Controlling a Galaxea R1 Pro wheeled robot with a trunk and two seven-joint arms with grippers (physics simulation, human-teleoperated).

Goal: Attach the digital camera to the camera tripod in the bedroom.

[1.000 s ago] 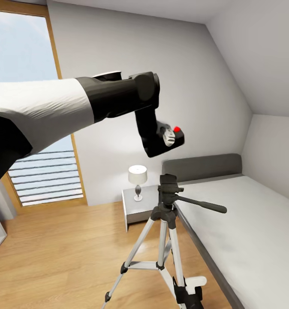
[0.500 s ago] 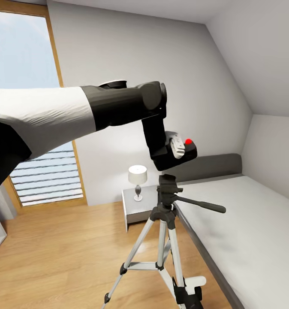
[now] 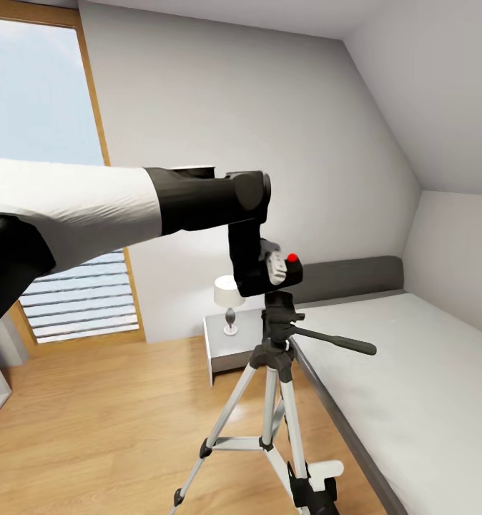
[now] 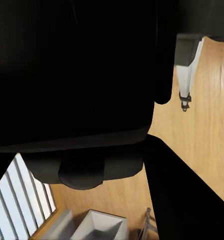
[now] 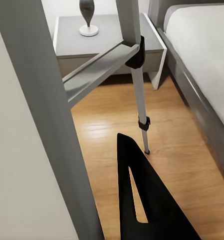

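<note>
In the head view my left arm reaches in from the left, and its gripper [image 3: 272,270] is shut on the digital camera [image 3: 287,275], a small black box with a red button [image 3: 292,257] on top. The camera sits right on top of the camera tripod's black head [image 3: 279,309]; I cannot tell whether they touch. The pan handle [image 3: 339,342] points right and the silver legs [image 3: 271,408] spread over the wood floor. In the left wrist view the dark camera body [image 4: 72,70] blocks most of the picture. My right gripper [image 3: 314,489] hangs low beside a tripod leg [image 5: 136,75].
A grey nightstand [image 3: 230,348] with a white lamp [image 3: 229,295] stands behind the tripod. The grey bed with its white mattress [image 3: 412,372] runs along the right. A tall wood-framed window [image 3: 48,214] fills the left wall, and the ceiling slopes down at the right.
My left gripper carried the camera first right and down, then left and further down, from well above the tripod to directly over its head. The tripod has not moved.
</note>
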